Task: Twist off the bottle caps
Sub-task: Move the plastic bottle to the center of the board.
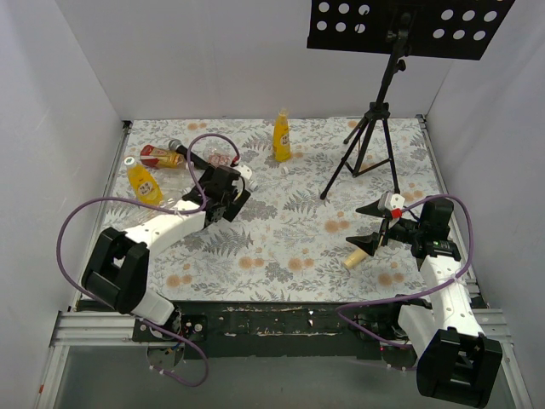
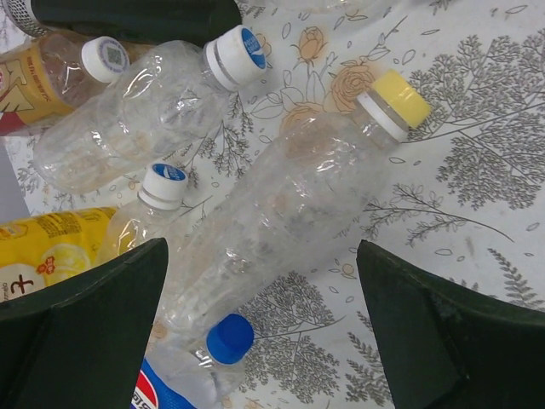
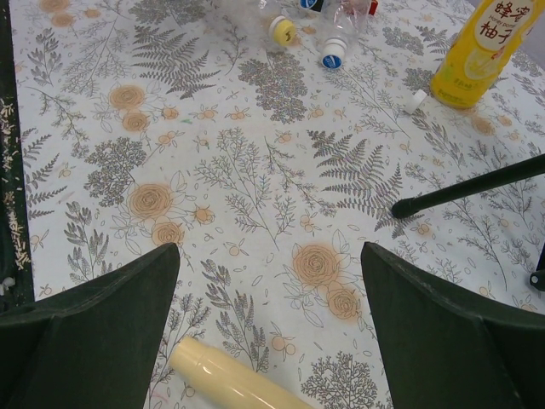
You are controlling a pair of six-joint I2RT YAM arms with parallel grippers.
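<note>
Floral-patterned desk (image 1: 281, 247) enclosed by white walls. Black tripod (image 1: 368, 149) standing at the far right, carrying a perforated black tray (image 1: 409, 25). Tan cylindrical stick (image 3: 230, 381) lying near right. Black microphone (image 1: 189, 154) lying far left.

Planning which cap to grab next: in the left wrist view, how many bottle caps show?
5, others may be hidden: yellow plastic cap at right, blue-topped white cap top centre, white cap top left, small blue-topped white cap mid-left, blue cap at bottom.

Top external: high, behind arms, whole table (image 1: 281, 247). 2 wrist views: close, angled down; both catch clear bottles (image 2: 281, 213).
</note>
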